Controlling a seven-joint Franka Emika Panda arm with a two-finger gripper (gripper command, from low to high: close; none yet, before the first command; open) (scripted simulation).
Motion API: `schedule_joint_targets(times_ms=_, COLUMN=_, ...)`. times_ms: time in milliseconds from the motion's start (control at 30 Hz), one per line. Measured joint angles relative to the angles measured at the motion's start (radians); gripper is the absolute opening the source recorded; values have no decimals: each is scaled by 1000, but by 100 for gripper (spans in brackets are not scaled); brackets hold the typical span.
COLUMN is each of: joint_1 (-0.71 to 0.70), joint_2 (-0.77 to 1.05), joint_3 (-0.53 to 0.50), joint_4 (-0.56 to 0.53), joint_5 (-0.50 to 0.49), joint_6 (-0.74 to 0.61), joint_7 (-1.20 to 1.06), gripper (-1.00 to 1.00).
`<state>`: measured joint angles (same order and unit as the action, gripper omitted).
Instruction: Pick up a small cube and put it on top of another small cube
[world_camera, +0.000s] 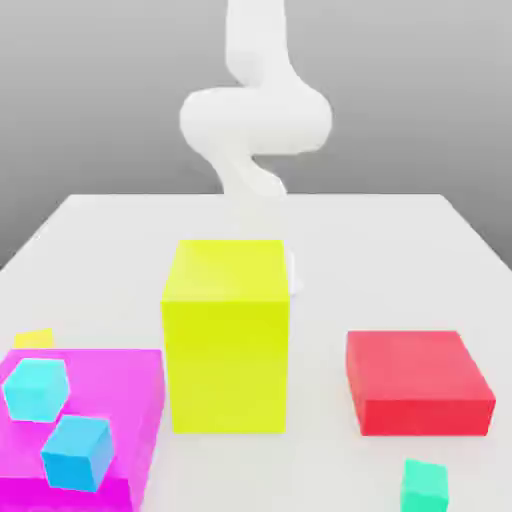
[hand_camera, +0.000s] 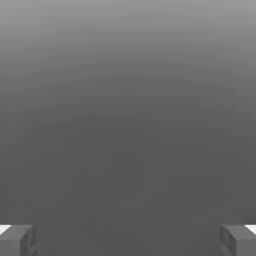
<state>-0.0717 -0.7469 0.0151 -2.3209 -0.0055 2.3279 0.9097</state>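
Observation:
Two small cubes rest on a low magenta block (world_camera: 135, 390) at the exterior view's near left: a turquoise cube (world_camera: 36, 388) and a blue cube (world_camera: 77, 452). A small green cube (world_camera: 424, 486) lies on the table at the near right. A small yellow cube (world_camera: 35, 339) peeks out behind the magenta block. My white arm (world_camera: 255, 120) rises behind the tall yellow block (world_camera: 227, 335), which hides its lower end. In the hand view my gripper (hand_camera: 128, 241) is open, its grey fingertips (hand_camera: 17, 240) far apart with nothing between them.
The tall yellow block stands mid-table between the arm and the near cubes. A flat red block (world_camera: 420, 382) lies at the exterior view's right. The white table (world_camera: 400, 250) stretches back to a far edge behind the arm.

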Motion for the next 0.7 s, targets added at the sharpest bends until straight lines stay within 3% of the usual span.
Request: schedule_joint_targets(times_ms=700, joint_1=-527, joint_2=449, joint_3=51, joint_4=-174, joint_5=-86, joint_6=230, joint_7=951, gripper=0)
